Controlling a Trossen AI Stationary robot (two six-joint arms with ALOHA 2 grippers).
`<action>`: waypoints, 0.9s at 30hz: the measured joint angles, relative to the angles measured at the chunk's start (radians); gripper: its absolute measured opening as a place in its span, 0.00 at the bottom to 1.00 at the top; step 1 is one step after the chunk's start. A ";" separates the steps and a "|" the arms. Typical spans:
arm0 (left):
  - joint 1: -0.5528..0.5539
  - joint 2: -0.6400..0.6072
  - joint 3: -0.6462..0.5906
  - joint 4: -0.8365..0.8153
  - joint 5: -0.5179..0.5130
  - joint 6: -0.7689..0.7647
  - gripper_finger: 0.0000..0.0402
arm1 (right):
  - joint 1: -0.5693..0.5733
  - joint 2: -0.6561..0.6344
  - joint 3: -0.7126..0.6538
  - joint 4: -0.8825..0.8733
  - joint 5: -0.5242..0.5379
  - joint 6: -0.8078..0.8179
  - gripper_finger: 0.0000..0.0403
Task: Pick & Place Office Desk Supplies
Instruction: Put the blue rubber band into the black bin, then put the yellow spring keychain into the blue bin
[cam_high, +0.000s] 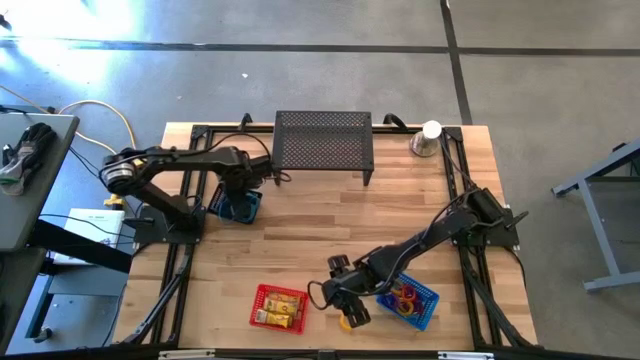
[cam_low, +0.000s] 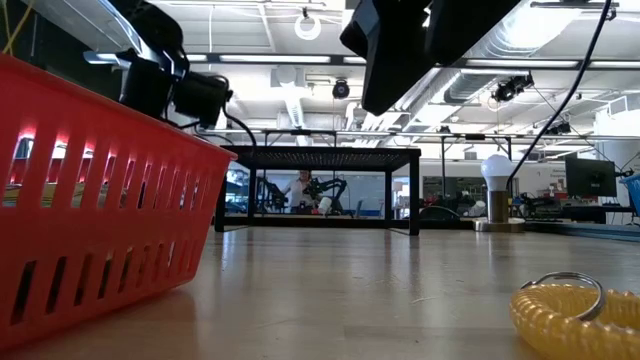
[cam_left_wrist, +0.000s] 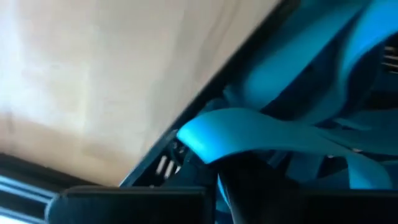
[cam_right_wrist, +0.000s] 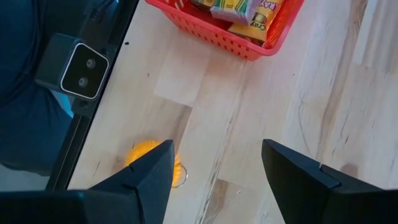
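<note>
"AY" reads, on a yellow box (cam_right_wrist: 268, 14).

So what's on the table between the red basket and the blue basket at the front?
In the high view, between the red basket and blue basket hangs the right end effector, above a yellow coil.

The left wrist view is blurred: teal bands (cam_left_wrist: 292, 134) fill its right part, and which one the left gripper's dark finger (cam_left_wrist: 261, 186) touches cannot be told. The red basket (cam_low: 90, 200) is cut off by the low view's left edge, its contents hidden behind its wall. The yellow coil (cam_right_wrist: 146, 155) sits half hidden behind a right finger (cam_right_wrist: 143, 177). The blue basket's (cam_high: 425, 300) small rings are too small to count
</note>
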 joint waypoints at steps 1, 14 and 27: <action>0.000 -0.004 0.000 -0.003 -0.013 -0.007 0.05 | 0.000 0.000 0.000 0.000 0.000 -0.003 0.57; 0.001 -0.009 0.002 -0.049 -0.041 -0.089 0.19 | -0.019 0.000 -0.038 0.059 -0.051 -0.018 0.57; -0.005 -0.019 0.098 -0.138 -0.096 -0.082 0.20 | -0.024 0.000 -0.038 0.083 -0.077 -0.050 0.57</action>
